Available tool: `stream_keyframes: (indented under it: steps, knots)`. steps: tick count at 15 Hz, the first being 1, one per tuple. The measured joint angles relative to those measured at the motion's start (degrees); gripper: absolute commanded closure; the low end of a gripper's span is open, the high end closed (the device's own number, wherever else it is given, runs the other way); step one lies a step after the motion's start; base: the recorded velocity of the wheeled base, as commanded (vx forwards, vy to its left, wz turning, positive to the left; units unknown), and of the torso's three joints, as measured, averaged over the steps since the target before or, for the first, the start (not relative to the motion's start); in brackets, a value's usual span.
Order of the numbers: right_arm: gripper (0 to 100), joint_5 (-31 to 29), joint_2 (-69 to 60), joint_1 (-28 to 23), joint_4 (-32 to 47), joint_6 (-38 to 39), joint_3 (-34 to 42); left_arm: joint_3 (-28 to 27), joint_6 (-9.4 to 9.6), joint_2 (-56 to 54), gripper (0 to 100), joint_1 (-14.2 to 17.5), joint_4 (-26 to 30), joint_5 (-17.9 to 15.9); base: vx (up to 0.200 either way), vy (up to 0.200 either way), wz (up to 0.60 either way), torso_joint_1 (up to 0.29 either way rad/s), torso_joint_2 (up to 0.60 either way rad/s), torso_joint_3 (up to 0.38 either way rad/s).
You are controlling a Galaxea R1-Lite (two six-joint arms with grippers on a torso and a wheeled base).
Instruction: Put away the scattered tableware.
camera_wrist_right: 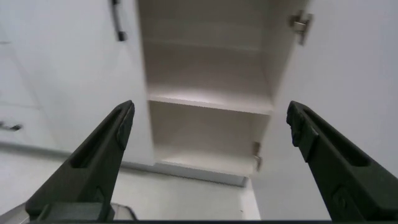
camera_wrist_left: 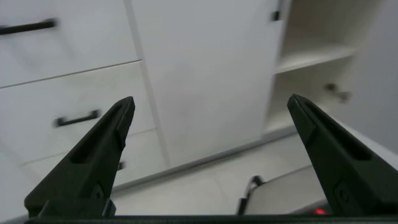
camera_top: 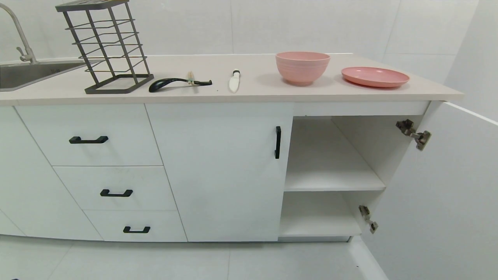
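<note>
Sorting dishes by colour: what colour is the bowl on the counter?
The bowl is pink, like the plate beside it; the head view shows it best.

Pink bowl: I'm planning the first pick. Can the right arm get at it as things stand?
Probably yes. The pink bowl stands alone on the countertop, apart from the plate, nothing above it. The right end effector is open but low, facing the open cabinet, so it must rise first.

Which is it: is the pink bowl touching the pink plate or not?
Apart. The head view shows a strip of bare counter between the bowl and the plate.
</note>
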Motion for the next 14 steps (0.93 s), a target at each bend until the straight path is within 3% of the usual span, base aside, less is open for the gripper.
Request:
stream_keyframes:
  steps: [2, 3, 4, 11, 14]
  knots:
    - [0, -2.38, 0.02, 0.0, 0.11, -0.11, 0.02, 0.06, 1.01, -1.76, 0, 0.54, 2.16, 8.09, 0.0, 0.0, 0.0, 0.0, 0.0, 0.0]
    - [0, -4.64, 0.02, 0.0, 1.21, 0.18, 0.05, 0.09, -0.87, -2.28, 0, 0.63, 4.01, 12.73, 0.0, 0.0, 0.0, 0.0, 0.0, 0.0]
    - [0, -7.47, 0.02, 0.0, 2.65, 1.18, 0.05, 0.11, -3.28, -2.61, 0, 0.66, 4.43, 14.01, 0.0, 0.0, 0.0, 0.0, 0.0, 0.0]
    - [0, -8.18, 0.02, 0.0, 2.97, 2.13, 0.1, 0.16, -3.69, -2.94, 0, 0.71, 4.49, 14.4, 0.0, 0.0, 0.0, 0.0, 0.0, 0.0]
    - [0, -8.42, 0.05, 0.0, 3.0, 2.08, 0.05, 0.16, -3.72, -2.94, 0, 0.71, 4.46, 14.67, 0.0, -0.2, 0.0, 0.004, 0.0, -0.002]
